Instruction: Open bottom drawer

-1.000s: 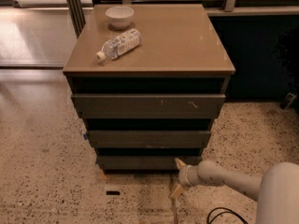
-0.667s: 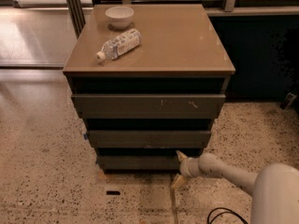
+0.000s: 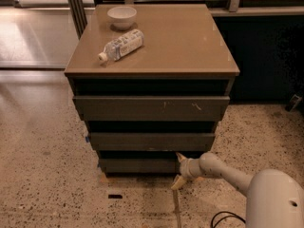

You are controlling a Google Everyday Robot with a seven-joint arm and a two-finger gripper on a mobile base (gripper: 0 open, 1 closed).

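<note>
Camera view: the gripper (image 3: 178,170) is edging up against the right end of the bottom drawer (image 3: 137,166), lowest in the cabinet (image 3: 156,56), and is closer than a second ago. Its fingers are standing spread, one above the other, holding nothing; the pull has evidently not begun. The bottle (image 3: 121,45) and bowl (image 3: 122,17) are resting on top, obstructing nothing.

Cream tubular arm (image 3: 224,171), bulbous shell (image 3: 275,199), spread-fingered claw (image 3: 178,170) by the bottom drawer (image 3: 137,166)

Lower centre, the gripper (image 3: 179,170) sits at the right end of the bottom drawer (image 3: 137,166), fingers (image 3: 177,181) spread apart; upper left, a bowl (image 3: 122,17) and a lying bottle (image 3: 121,45) rest on the cabinet top (image 3: 190,42).
</note>
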